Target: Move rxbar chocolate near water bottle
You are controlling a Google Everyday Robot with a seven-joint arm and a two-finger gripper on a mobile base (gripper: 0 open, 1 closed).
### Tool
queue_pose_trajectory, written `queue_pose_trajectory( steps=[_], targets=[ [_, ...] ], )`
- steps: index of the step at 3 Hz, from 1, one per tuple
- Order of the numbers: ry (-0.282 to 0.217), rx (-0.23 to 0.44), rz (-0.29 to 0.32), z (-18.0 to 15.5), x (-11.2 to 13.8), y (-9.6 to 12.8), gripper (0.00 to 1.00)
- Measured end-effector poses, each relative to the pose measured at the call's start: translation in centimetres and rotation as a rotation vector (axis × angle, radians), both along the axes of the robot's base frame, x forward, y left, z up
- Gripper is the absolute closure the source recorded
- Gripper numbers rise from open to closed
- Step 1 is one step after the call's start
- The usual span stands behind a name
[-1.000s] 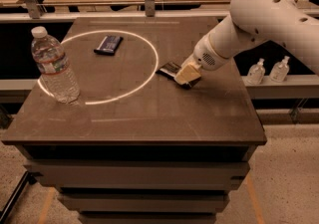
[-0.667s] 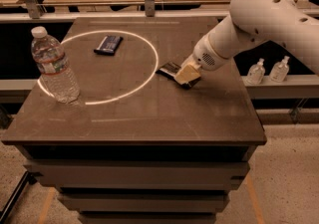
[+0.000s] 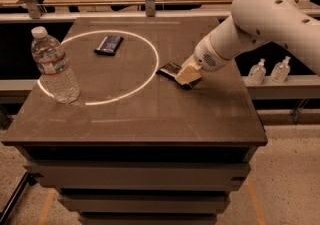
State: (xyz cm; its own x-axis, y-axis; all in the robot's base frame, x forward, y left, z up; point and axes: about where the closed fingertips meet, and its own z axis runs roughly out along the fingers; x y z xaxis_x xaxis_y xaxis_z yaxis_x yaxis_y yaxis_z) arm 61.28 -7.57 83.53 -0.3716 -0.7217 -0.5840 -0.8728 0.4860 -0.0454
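gripper [image 3: 189,76] is down just right of worktop centre, fingers [image 3: 185,73] pinched on the right end of rxbar chocolate [image 3: 170,69]. water bottle [image 3: 54,66] stands upright near the left edge, well apart.

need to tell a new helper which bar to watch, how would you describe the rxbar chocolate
On the dark table, look at the right half, where the white arm's gripper sits low. The rxbar chocolate is the flat black wrapper poking out leftward at the gripper, just outside the light ring. The dark blue bar lies inside the ring, away from the arm.
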Motion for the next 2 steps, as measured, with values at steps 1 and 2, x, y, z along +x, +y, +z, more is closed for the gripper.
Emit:
queue_pose_trajectory(
  steps=[1,2],
  targets=[
    [0.000,0.000,0.000,0.2,0.0,0.0,1.00],
    [-0.002,0.012,0.033,0.2,-0.4,1.0,1.00]
  ],
)
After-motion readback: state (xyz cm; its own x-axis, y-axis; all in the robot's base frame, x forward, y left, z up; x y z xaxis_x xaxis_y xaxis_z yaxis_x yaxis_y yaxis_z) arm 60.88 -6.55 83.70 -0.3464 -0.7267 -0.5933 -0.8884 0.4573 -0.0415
